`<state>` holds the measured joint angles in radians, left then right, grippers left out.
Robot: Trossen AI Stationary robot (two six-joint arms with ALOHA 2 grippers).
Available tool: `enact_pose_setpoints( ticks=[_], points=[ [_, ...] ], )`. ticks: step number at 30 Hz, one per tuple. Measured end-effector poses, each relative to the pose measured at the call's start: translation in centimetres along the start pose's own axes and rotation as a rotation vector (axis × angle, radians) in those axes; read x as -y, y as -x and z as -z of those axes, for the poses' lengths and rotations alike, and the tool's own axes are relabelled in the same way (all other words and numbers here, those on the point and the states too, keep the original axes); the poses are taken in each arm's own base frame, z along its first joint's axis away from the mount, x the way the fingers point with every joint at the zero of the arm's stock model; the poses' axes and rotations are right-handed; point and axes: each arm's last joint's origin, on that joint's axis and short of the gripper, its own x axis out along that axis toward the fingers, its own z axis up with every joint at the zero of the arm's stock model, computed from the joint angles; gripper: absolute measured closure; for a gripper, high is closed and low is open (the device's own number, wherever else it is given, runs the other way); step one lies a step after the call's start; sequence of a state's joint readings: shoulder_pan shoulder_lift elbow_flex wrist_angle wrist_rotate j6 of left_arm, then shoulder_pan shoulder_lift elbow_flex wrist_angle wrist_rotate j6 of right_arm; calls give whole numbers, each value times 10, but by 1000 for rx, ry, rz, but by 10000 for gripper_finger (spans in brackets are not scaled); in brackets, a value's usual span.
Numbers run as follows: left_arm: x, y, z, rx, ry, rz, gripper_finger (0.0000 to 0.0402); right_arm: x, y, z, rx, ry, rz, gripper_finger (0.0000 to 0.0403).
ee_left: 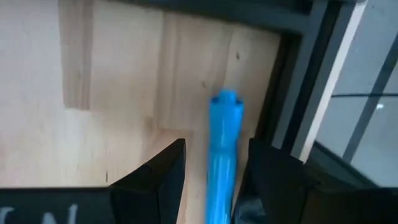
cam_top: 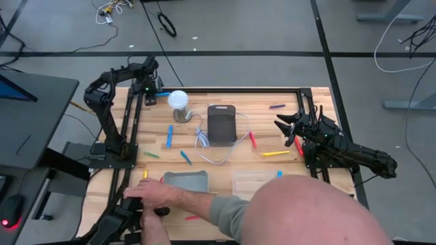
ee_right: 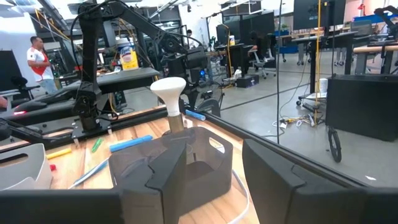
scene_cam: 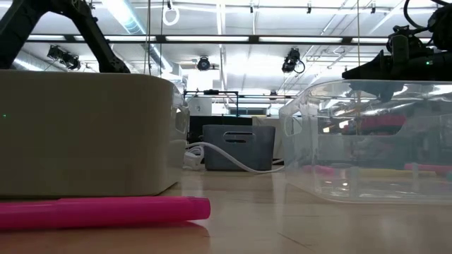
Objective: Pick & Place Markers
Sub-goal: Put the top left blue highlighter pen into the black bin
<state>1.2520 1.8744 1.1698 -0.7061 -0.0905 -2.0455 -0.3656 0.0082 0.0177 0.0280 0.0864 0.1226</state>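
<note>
The left gripper (ee_left: 211, 171) sits at the far left corner of the table (cam_top: 225, 167), jaws around a blue marker (ee_left: 222, 155), maybe not squeezing. Close firmly, then lift straight. The right gripper (cam_top: 289, 128) waits, jaws apart, empty.

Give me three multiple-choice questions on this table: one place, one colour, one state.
1. Where is the person's hand? A beside the grey tray; B on the lamp; C on the cable.
2. The marker between the fingers of the left gripper is: A red; B blue; C green.
3. The right gripper is: A open, empty; B shut on a marker; C holding cable.
Answers: A, hand rests by the tray; B, its barrel is blue; A, fingers apart, nothing between.
</note>
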Motion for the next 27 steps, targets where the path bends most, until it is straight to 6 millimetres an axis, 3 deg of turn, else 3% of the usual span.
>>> enact_pose_setpoints(
  ticks=[6,16,27],
  points=[
    [-1,-9,0,-1,-42,-35,218,0,0,0,0,0,0,243],
    [-1,-9,1,-21,92,-48,218,0,0,0,0,0,0,243],
    [-1,-14,5,-41,98,-57,219,0,0,0,0,0,2,243]
  ],
)
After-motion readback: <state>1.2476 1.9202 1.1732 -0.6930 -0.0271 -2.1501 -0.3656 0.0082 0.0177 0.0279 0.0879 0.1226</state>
